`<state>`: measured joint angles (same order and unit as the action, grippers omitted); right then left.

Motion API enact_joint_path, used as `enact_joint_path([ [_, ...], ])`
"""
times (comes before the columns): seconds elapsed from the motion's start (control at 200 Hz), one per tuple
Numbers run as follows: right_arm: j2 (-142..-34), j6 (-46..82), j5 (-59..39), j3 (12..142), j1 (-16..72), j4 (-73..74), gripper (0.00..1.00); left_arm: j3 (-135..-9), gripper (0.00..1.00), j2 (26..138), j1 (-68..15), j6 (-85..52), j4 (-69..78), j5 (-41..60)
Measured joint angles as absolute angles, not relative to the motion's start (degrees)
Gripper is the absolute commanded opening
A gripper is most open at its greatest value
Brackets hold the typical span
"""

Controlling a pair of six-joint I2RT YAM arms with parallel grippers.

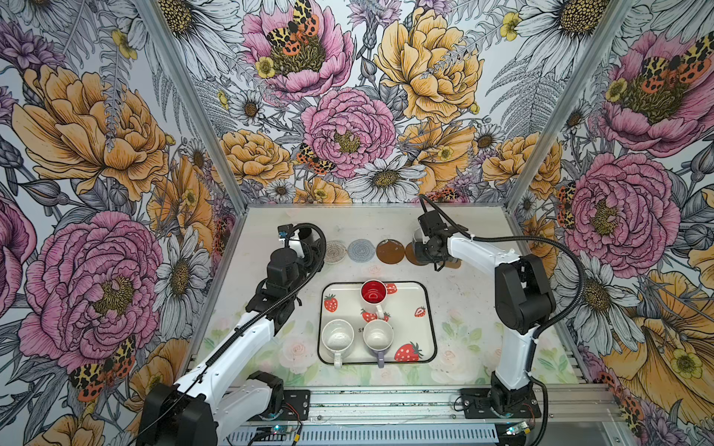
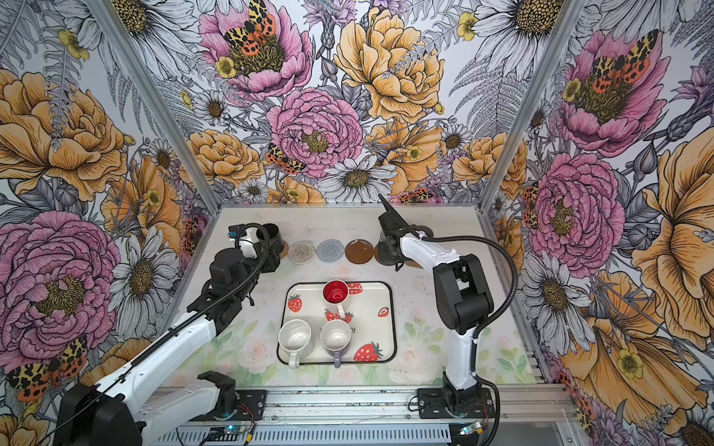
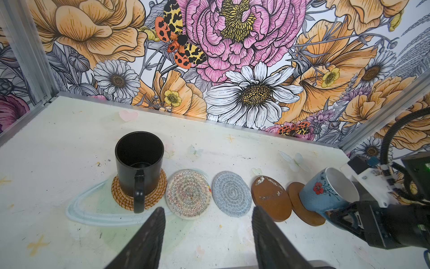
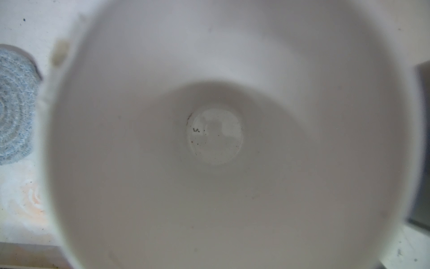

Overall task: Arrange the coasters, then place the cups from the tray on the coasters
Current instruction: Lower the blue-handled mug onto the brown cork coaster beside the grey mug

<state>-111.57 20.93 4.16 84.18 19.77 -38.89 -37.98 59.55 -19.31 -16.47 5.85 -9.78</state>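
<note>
A black cup [image 3: 139,160] stands upright on the tan rattan coaster [image 3: 153,198] at the left end of the row. My left gripper [image 3: 208,223] hangs open just in front of it, nothing between its fingers [image 3: 149,235]. To the right lie the cream woven coaster [image 3: 188,193], the grey-blue coaster [image 3: 231,193] and two brown coasters [image 3: 271,200]. My right gripper [image 1: 422,247] is shut on the light blue cup [image 3: 325,193], held upright on the second brown coaster [image 3: 300,207]. That cup's white inside [image 4: 214,135] fills the right wrist view.
The strawberry tray [image 1: 409,328] sits mid-table and holds three cups: white with red inside [image 1: 373,295], all white [image 1: 337,338] and lilac [image 1: 378,335]. The back wall runs close behind the coaster row. Both arms reach toward the back of the table.
</note>
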Motion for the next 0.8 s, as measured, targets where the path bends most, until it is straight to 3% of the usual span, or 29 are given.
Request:
enact_joint_path([
  [0.801,-111.6,21.4,2.2,84.2,19.4,-38.2,0.34,-38.0,0.61,59.5,-19.3,-16.3,5.8,-9.8],
])
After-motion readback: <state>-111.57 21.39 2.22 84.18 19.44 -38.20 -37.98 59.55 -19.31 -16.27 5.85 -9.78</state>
